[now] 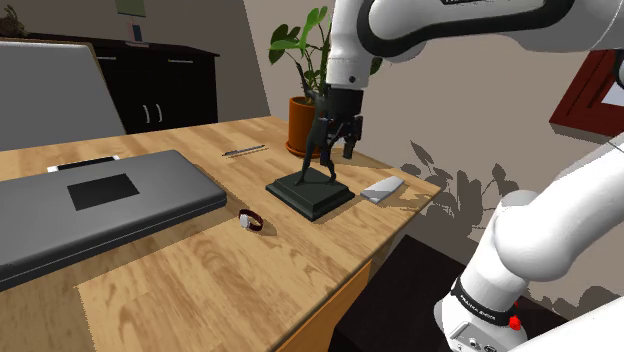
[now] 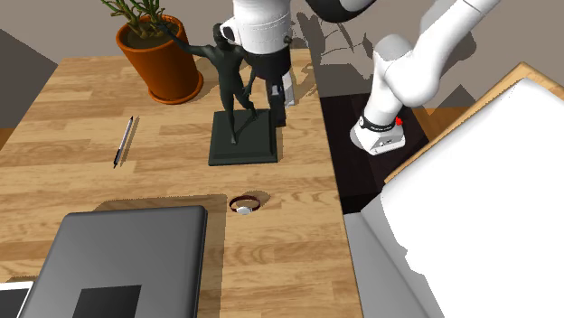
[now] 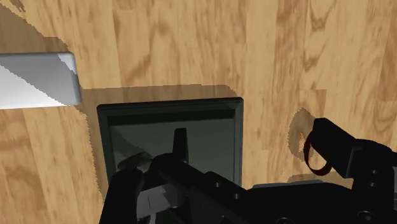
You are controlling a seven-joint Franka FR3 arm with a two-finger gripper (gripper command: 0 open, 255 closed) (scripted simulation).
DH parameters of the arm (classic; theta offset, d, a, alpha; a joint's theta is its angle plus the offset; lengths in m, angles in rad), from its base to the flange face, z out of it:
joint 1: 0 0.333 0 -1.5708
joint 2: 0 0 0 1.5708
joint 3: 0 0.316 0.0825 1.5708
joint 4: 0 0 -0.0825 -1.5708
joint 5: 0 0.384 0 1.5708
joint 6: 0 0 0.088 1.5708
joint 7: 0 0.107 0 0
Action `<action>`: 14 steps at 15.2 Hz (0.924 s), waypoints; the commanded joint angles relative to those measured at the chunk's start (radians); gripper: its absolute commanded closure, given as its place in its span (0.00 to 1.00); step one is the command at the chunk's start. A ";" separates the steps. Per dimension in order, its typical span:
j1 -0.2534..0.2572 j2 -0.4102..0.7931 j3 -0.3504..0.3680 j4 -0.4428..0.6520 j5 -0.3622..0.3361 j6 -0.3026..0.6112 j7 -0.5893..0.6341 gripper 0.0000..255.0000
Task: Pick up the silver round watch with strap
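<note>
Pincer is wide open, holding nothing, hanging right at the statue. Watch lies on the worktop between statue and laptop. Clearance is hard to judge, so swinging over low could topple the statue.

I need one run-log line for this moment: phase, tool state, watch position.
phase: pre-grasp | tool: open, empty, above statue base | watch: on table, between laptop and statue base, not held

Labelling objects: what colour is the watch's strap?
Dark reddish-brown strap, best in the second exterior view.
</note>
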 commanded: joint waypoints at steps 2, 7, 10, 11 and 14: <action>0.013 0.098 0.046 0.060 -0.001 0.038 0.059 0.00; 0.036 0.277 0.111 0.181 -0.033 0.089 0.157 0.00; 0.057 0.393 0.141 0.269 -0.066 0.108 0.218 0.00; 0.065 0.432 0.149 0.302 -0.079 0.112 0.238 0.00; 0.096 0.554 0.168 0.409 -0.123 0.116 0.297 0.00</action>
